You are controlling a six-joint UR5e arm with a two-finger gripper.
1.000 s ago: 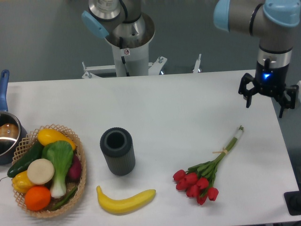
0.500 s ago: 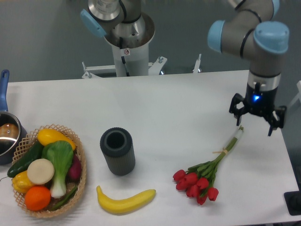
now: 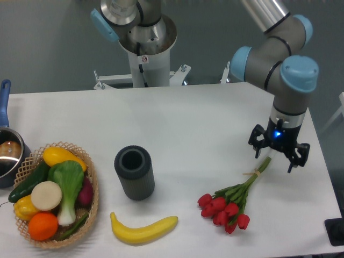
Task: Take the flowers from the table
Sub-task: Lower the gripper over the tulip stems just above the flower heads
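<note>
Claw [image 3: 278, 155] hangs over the upper stem end of the tulip bunch [image 3: 232, 201], its fingers spread wide and holding nothing; the tips sit either side of the pale green stems, but how high they are over the bench [image 3: 193, 118], if at all, cannot be told from this view. The bunch lies flat on the right part of the bench, red heads toward the near edge, stems running up and to the right past a pale tie band [image 3: 252, 173] to end under the claw.

The step in hand looks like the approach before the grasp. To do it well, I judge the fingers should straddle the stems across their length, not along it, so they close on the whole bundle. A spot near the tie band would hold better than the far tip, where the stems are thin and few; gripped at the tip, the heavy heads would likely droop or swing. Closing should be gentle, since stems crush easily, and the lift straight up.

Farther left lie a banana [image 3: 143, 228], a dark ribbed cup [image 3: 134, 172] and a basket of vegetables [image 3: 52, 193], all well apart from the tulips.
</note>
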